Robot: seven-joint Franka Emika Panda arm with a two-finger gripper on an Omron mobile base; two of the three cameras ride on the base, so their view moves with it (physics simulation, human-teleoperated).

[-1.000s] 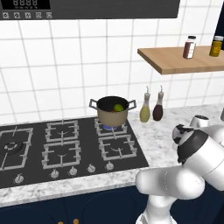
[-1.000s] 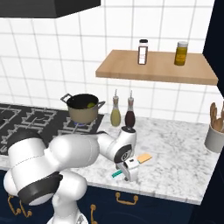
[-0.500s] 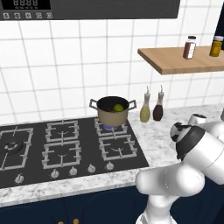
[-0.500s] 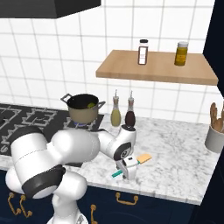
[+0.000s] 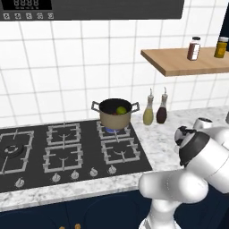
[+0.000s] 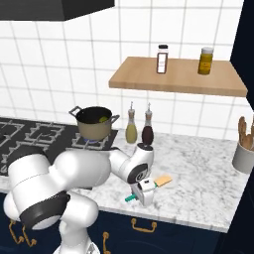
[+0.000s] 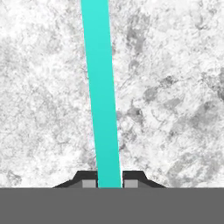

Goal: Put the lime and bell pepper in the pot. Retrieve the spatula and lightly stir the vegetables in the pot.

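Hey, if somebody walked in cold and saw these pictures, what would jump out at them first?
Probably the white arm bent low over the marble counter, its tool shut on the teal handle of the spatula, which lies flat on the stone near the front edge. Next, the pot on the back right burner, with the lime showing inside it.

White speckled marble bench [image 6: 208, 163] beside a black hob [image 5: 67, 152]. On the bench: a teal-handled spatula [image 6: 158, 182], two spouted bottles [image 6: 131, 133] by the wall, and a grey utensil holder [image 6: 243, 158].
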